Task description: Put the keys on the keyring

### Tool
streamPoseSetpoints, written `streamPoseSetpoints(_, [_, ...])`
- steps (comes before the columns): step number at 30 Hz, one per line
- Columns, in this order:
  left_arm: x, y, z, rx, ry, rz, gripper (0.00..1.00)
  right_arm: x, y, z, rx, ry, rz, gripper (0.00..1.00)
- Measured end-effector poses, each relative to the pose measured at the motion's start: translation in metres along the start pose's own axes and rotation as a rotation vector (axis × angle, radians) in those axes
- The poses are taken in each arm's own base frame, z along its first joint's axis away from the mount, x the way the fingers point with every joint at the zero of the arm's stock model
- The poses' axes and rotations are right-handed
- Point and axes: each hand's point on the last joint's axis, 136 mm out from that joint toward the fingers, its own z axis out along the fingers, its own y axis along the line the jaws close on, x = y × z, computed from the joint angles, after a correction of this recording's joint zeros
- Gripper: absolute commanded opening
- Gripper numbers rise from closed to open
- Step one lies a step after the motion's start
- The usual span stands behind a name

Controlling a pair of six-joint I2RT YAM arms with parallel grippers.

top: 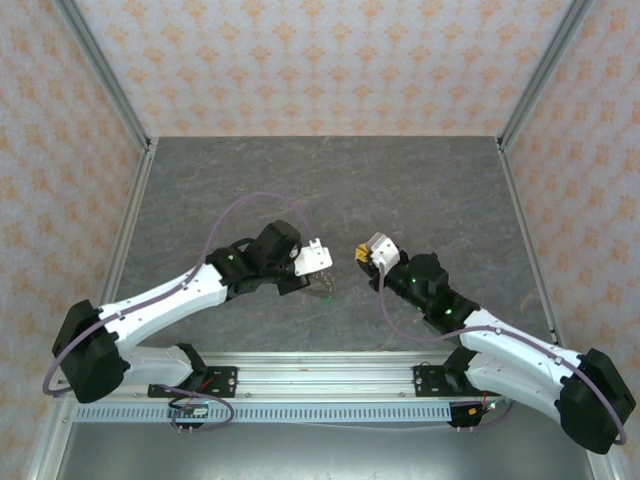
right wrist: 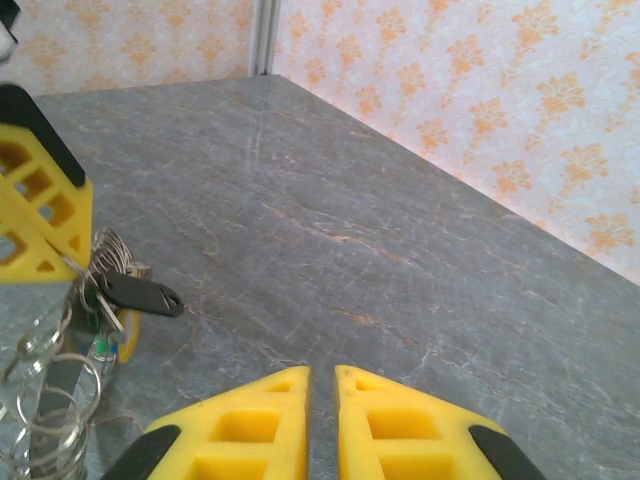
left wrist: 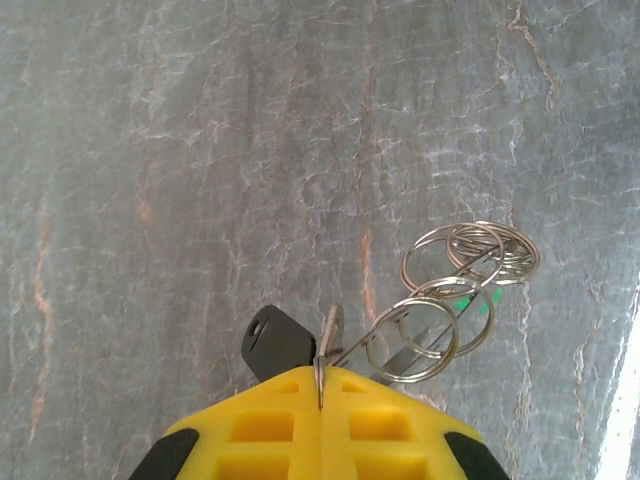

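Observation:
My left gripper [left wrist: 321, 376] is shut on a thin grey metal piece seen edge-on, which I take for the keyring [left wrist: 327, 335]. A dark-headed key [left wrist: 277, 343] and several linked metal rings [left wrist: 440, 300] hang from it just above the table, with a bit of green [left wrist: 462, 300] behind the rings. In the top view the bunch [top: 322, 290] dangles under the left gripper [top: 326, 266] at mid-table. My right gripper [right wrist: 322, 376] stands a little to the right of it, jaws a narrow gap apart with nothing between them. The right wrist view shows the dark key [right wrist: 140, 294], the rings [right wrist: 50, 400] and a yellow-headed key [right wrist: 128, 338].
The grey stone-patterned table [top: 320, 180] lies inside patterned walls [top: 320, 60] with metal corner posts [top: 105, 70]. The right gripper [top: 360, 256] faces the left one across a small gap. A metal rail [top: 320, 375] runs along the near edge by the arm bases.

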Motion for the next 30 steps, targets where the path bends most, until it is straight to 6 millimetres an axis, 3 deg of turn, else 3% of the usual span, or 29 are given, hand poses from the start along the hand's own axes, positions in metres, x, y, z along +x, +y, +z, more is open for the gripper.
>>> streamPoseSetpoints(5, [-0.014, -0.005, 0.021, 0.067, -0.012, -0.039, 0.0, 0.002, -0.005, -0.007, 0.034, -0.01, 0.008, 0.14])
streamPoseSetpoints(13, [-0.013, -0.029, 0.051, 0.173, 0.014, -0.125, 0.02, 0.002, -0.016, -0.018, 0.1, -0.032, 0.036, 0.14])
streamPoseSetpoints(21, [-0.021, -0.03, 0.058, 0.18, -0.028, -0.196, 0.02, 0.003, -0.021, -0.021, 0.133, -0.031, 0.064, 0.15])
streamPoseSetpoints(30, [-0.012, -0.041, 0.063, 0.207, -0.018, -0.223, 0.08, 0.005, -0.028, -0.022, 0.172, -0.025, 0.083, 0.17])
